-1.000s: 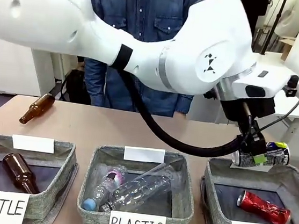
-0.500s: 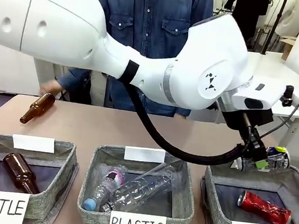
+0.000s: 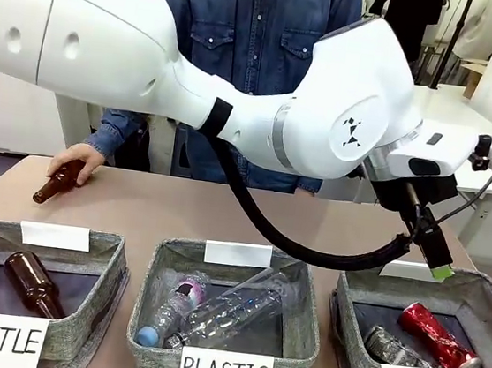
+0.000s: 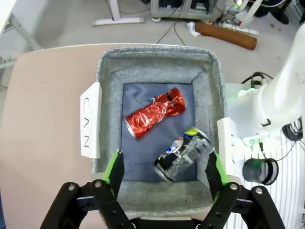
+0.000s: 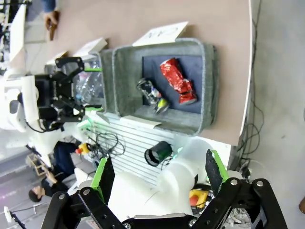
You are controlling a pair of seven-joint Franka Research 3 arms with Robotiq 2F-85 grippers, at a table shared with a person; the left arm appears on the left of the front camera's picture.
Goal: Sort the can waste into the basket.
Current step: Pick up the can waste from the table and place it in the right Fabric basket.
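Both cans lie in the CAN basket [image 4: 209, 86], the red can [image 4: 155, 113] toward the middle and the black can [image 4: 183, 153] beside it. The left gripper [image 4: 164, 174] hangs above them, jaws wide and empty; the right gripper [image 5: 156, 175] is wide too, well off. A low swing back could catch the basket's rim and drag it.

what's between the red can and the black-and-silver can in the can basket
Nothing: in the left wrist view the red can and black-and-silver can lie apart, with only the basket's bare dark lining between them.
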